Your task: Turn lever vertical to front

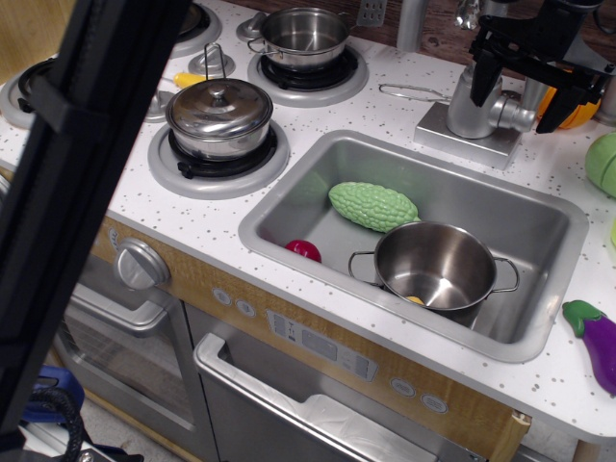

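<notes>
Lever point(516, 115) juts sideways, unturned; we see the hand point(525, 85) spread apart above it, turning left.

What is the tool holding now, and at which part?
Nothing is held. The tool is open, its fingers on both sides of the lever on the faucet post, not closed on it.

The tool point(527, 85) above the grey faucet post point(474, 104) is matte black, with blocky angular housing and two dark fingers point(483, 75). A broad black strut point(82, 164) has flat edges.
</notes>
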Motion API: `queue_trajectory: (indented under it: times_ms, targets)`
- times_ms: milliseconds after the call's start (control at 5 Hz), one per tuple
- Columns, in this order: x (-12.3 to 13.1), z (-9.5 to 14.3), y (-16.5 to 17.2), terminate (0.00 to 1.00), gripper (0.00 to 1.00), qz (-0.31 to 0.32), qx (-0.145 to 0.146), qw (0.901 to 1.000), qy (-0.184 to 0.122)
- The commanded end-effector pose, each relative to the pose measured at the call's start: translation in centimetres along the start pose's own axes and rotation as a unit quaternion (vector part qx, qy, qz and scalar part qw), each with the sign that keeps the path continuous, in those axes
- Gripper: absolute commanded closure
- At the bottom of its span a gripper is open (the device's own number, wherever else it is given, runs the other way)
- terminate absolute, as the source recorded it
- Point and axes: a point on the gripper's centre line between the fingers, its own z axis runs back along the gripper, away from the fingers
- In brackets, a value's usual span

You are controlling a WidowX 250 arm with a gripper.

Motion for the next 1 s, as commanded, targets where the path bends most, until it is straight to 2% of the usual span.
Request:
queue_trajectory:
  times_ms: [0,200,400,600,800]
  targets:
    - [0.0,0.0,0.0,0.0,0.0,0.0,0.0,1.0,0.0]
    - [1.0,0.1,0.2,0.0,0.0,-0.014,0.005,0.9996,-0.023]
    - [1.8,1.3,0.7,0.0,0.0,-0.027,0.019,0.9978,-0.057]
    - [3.1,2.1,0.7,0.0,0.0,-0.022,0.004,0.9957,-0.09]
    - [4.5,2.0,0.9,0.0,0.0,-0.025,0.002,0.9928,-0.117]
